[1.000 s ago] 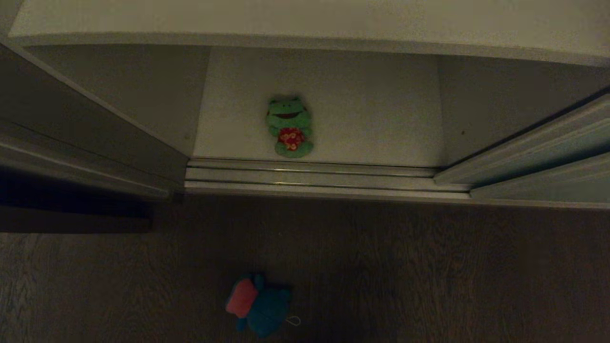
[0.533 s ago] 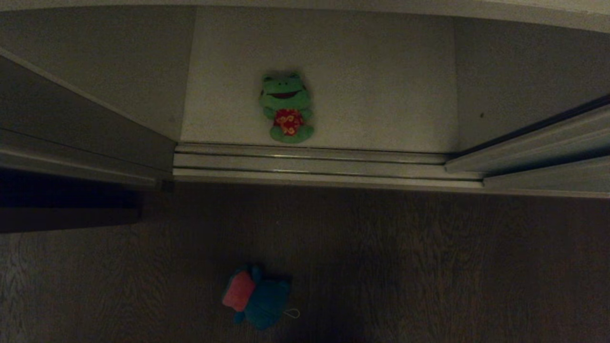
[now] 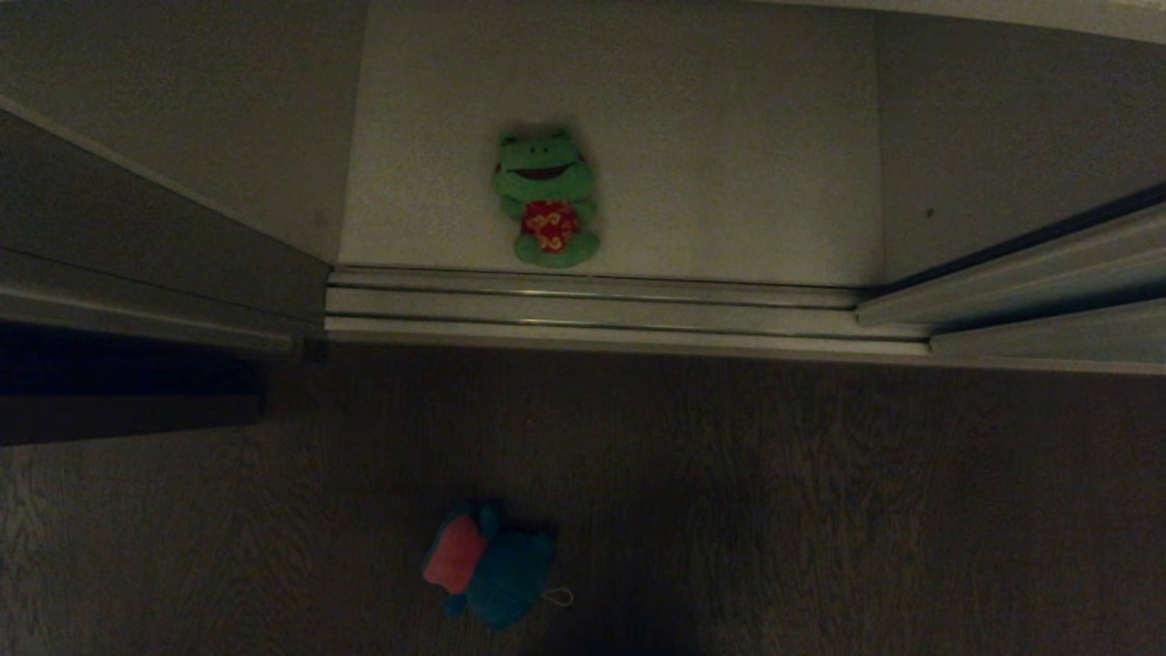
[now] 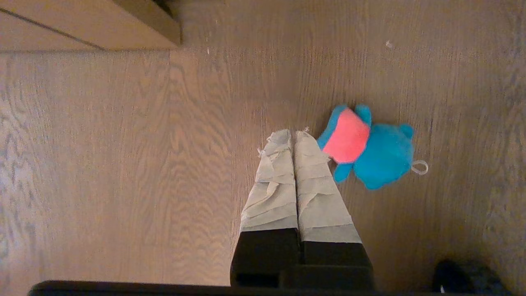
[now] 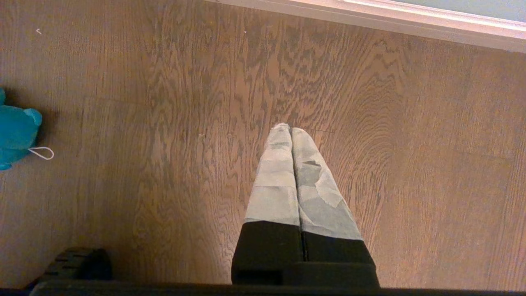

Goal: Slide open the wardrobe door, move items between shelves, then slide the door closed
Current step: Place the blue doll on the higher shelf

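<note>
While the sliding wardrobe door (image 3: 1020, 273) stands slid aside at three o'clock, the green frog (image 3: 547, 200) sits on what seems the lowest shelf (image 3: 729, 164) at twelve o'clock. Down at six o'clock the blue creature (image 3: 492, 567) lies on the wooden floor (image 3: 820, 510). Both the left end effector (image 4: 294, 133) and right end effector (image 5: 286, 127) hang pressed together, empty, above the floor.

The head view looks steeply down from high up at the wood-grain floor (image 3: 820, 510) and wardrobe threshold. Both wrist views face straight down, nearer the floor. All three share the blue plush creature with a pink top (image 3: 490, 565) (image 4: 370, 150) (image 5: 16, 135).
</note>
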`<state>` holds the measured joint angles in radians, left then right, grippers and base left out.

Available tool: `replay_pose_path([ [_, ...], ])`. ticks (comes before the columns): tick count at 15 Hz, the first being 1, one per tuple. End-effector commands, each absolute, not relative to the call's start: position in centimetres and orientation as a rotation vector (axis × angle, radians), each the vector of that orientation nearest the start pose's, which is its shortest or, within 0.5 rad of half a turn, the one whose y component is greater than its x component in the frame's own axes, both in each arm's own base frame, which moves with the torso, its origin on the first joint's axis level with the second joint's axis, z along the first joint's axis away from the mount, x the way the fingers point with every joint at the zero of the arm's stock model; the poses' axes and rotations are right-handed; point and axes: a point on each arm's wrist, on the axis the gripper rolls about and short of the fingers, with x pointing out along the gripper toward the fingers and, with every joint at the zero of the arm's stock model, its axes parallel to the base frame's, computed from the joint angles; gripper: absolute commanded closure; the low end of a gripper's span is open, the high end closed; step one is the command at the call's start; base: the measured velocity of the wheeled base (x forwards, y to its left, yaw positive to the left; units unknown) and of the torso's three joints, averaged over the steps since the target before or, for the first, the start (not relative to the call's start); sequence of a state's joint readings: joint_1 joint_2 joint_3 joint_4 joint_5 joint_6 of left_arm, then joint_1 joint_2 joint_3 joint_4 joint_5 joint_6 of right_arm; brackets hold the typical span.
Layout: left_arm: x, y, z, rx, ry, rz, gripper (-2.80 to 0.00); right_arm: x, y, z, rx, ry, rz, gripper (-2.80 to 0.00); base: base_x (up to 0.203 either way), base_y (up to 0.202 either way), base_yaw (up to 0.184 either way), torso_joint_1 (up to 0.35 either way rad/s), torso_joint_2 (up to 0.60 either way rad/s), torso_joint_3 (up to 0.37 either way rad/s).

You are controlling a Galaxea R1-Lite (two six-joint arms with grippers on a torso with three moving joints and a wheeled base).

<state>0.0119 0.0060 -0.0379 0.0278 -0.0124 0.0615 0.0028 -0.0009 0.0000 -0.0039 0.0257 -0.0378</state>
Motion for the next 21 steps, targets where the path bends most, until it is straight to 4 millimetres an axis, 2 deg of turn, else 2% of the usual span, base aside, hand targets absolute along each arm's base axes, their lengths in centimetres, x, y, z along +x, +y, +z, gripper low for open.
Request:
replay_pose_path([
  [1, -3.2, -0.1, 11.1, 0.063, -0.035, -0.005, 0.00, -2.3, 0.1, 7.6, -0.038, -0.007, 0.029, 0.00, 0.000, 0.000, 0.000, 0.000, 0.00, 0.000],
  [3, -2.5, -0.1, 13.2, 0.052, 0.116, -0.027, 0.00, -2.3, 0.1, 7.6, -0.038, -0.008, 0.029, 0.00, 0.000, 0.000, 0.000, 0.000, 0.00, 0.000],
  [5, -0.6, -0.2, 14.4, 0.024, 0.280, -0.062, 0.00, -2.3, 0.1, 7.6, -0.038, -0.008, 0.029, 0.00, 0.000, 0.000, 0.000, 0.000, 0.00, 0.000],
  [10, 7.4, -0.5, 15.7, -0.043, 0.645, -0.229, 0.00, -2.3, 0.1, 7.6, -0.038, -0.008, 0.029, 0.00, 0.000, 0.000, 0.000, 0.000, 0.00, 0.000],
  [14, 14.7, -0.8, 15.0, -0.041, 0.732, -0.306, 0.00, -2.3, 0.1, 7.6, -0.038, -0.008, 0.029, 0.00, 0.000, 0.000, 0.000, 0.000, 0.00, 0.000],
  [17, 18.1, -1.7, 13.4, -0.021, 0.763, -0.364, 0.00, -2.3, 0.1, 7.6, -0.038, -0.008, 0.029, 0.00, 0.000, 0.000, 0.000, 0.000, 0.00, 0.000],
  [21, 21.6, -3.7, 11.2, -0.024, 0.864, -0.425, 0.00, -2.3, 0.1, 7.6, -0.038, -0.008, 0.029, 0.00, 0.000, 0.000, 0.000, 0.000, 0.00, 0.000],
])
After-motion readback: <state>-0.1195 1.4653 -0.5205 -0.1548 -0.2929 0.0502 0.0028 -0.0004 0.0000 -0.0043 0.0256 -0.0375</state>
